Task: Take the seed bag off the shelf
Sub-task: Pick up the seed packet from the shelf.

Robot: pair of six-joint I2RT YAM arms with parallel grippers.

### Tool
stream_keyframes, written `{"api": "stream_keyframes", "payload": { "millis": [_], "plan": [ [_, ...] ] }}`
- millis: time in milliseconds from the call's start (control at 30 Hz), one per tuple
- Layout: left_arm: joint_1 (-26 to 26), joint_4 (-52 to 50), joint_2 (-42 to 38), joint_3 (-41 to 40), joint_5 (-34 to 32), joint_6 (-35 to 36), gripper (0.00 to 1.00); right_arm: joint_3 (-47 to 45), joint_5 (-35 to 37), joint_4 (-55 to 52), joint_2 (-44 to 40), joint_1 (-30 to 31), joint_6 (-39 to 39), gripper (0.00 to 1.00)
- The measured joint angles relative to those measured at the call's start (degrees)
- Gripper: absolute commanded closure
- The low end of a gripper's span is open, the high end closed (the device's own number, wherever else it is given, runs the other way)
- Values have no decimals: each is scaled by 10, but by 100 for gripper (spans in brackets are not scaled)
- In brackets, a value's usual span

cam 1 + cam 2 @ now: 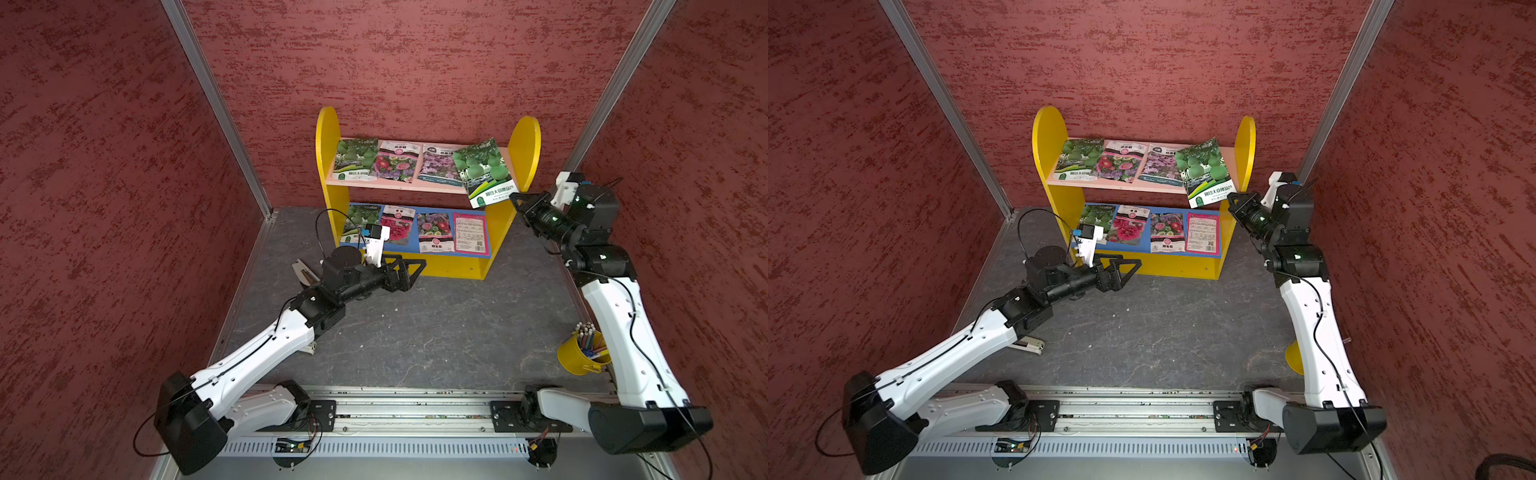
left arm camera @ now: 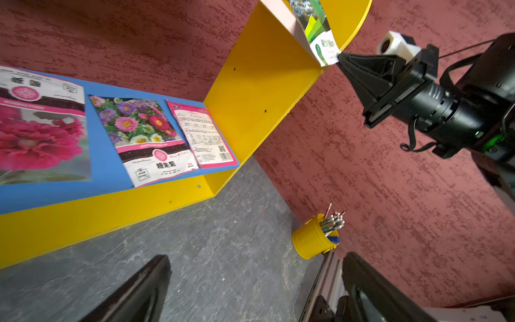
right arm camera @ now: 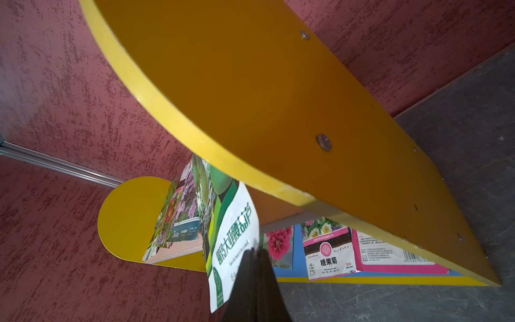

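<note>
One green gourd-printed seed bag (image 1: 484, 174) juts over the pink upper board's front edge, at the three o'clock end of the yellow two-tier wooden shelf (image 1: 326, 166). My right gripper (image 1: 512, 196) pinches that overhanging white corner to pull it clear; my left gripper (image 1: 417, 274) hangs wide open.

Shelf (image 1: 326, 166): painted board, smooth, slight sheen; yellow sides, pale pink and blue boards, small metal screw heads.
Seed bag (image 1: 484, 174): printed film, glossy, lightly creased.
Right gripper (image 1: 514, 195): matt black plastic.
Arm shells (image 1: 257, 353): smooth white plastic, semi-gloss.
Walls (image 1: 104, 166): rough, mottled red, matt.
Tabletop (image 1: 436, 332): matt grey, stone-veined.
Rail (image 1: 415, 409): bare brushed metal.
Bucket (image 1: 575, 357): glossy yellow; metal or plastic unclear.
</note>
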Motion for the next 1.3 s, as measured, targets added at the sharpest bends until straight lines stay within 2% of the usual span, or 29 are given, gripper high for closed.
{"api": "stream_keyframes", "payload": {
  "millis": [267,500,700,1000,1233,1300],
  "plan": [
    [0,159,137,89,35,-104,0,-3,0,6,-7,-1,2,100],
    [0,273,252,184,70,-206,5,-7,0,11,-8,-3,5,100],
    [1,313,315,241,91,-270,9,-10,-1,16,-10,-3,8,100],
    [-2,328,385,318,102,-318,18,-19,-4,22,-12,-3,10,100],
    [-5,334,428,381,104,-339,34,-30,-5,31,-18,-3,13,100],
    [-7,333,436,394,104,-343,41,-32,-6,31,-19,-3,14,100]
  ]
}}
